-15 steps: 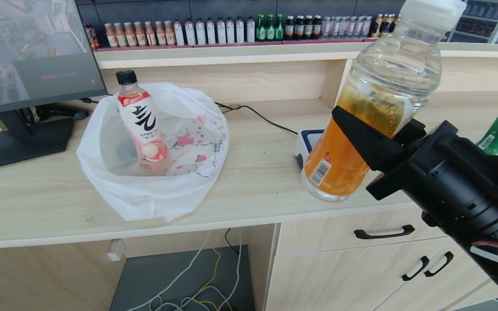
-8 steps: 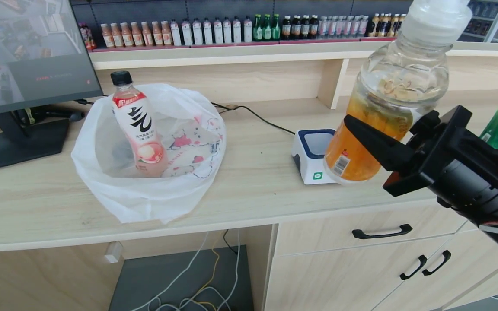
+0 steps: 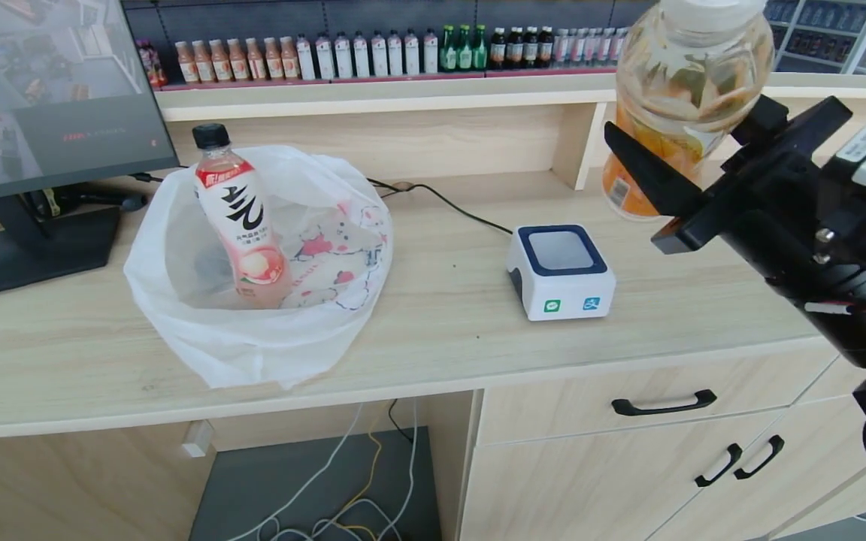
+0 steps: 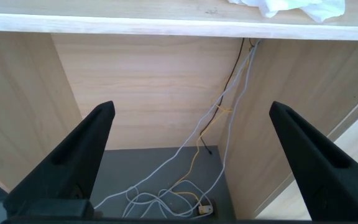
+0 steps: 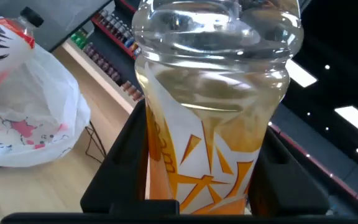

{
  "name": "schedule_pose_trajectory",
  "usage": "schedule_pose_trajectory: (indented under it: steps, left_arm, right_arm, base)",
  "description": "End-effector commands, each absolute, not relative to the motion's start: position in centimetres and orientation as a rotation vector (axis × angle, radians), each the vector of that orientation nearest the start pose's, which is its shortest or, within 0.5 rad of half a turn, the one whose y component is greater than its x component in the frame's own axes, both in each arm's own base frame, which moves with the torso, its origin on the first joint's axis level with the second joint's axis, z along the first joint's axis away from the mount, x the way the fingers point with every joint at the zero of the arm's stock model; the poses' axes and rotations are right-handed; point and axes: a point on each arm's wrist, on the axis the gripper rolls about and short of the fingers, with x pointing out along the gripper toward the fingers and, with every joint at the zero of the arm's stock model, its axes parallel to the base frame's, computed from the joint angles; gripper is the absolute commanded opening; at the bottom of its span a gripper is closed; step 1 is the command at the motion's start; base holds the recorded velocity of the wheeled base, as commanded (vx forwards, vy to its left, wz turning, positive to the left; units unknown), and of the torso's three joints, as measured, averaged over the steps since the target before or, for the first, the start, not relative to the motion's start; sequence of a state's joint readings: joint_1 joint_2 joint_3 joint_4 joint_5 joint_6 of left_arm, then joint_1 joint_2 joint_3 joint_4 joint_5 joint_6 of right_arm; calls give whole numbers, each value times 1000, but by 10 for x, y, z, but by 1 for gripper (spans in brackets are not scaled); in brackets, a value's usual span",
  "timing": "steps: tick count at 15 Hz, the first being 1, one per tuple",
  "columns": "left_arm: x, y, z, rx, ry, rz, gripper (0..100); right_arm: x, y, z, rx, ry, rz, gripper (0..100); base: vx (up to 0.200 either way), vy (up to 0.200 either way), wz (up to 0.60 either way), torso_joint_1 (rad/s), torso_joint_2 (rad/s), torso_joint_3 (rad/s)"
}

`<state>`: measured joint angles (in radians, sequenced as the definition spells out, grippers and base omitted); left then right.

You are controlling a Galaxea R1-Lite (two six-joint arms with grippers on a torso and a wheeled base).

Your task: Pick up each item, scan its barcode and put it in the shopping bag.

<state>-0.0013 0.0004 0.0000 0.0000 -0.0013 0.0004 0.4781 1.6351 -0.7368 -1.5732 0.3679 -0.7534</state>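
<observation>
- Right gripper (image 5: 204, 143) is clamped round the middle of the orange drink bottle (image 3: 685, 83), holding it upright over the counter's (image 3: 440, 330) back right part, beyond the scanner (image 3: 561, 270).
- Left gripper (image 4: 191, 109) hangs wide open below the counter's front edge.
- Shopping bag (image 3: 252, 338) sits open toward the left end, pink bottle (image 3: 241, 218) inside.
- Bottle looks partly full, so I'd guess moderate weight. It's slick, slightly squishy plastic, and mid-body on the label seems the safest hold.

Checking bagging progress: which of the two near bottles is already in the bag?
The pink bottle with the black cap, standing in the white bag; the right gripper holds the orange bottle aloft.
</observation>
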Motion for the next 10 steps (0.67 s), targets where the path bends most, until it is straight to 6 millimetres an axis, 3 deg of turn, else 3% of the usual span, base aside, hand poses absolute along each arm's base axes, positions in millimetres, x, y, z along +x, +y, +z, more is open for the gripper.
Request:
schedule_pose_trajectory:
  steps: [1, 6, 10]
  left_arm:
    - [-23, 0, 75, 2, 0, -3, 100]
    - [-23, 0, 75, -2, 0, -3, 100]
    - [-23, 0, 75, 0, 0, -2, 100]
  right_arm:
    - [260, 146, 268, -716, -1001, 518, 0]
    - [278, 149, 266, -928, -1182, 602, 0]
    - [286, 154, 250, -1050, -1240, 638, 0]
  base:
    - [0, 0, 0, 0, 0, 0]
    - [0, 0, 0, 0, 0, 0]
    - [0, 0, 0, 0, 0, 0]
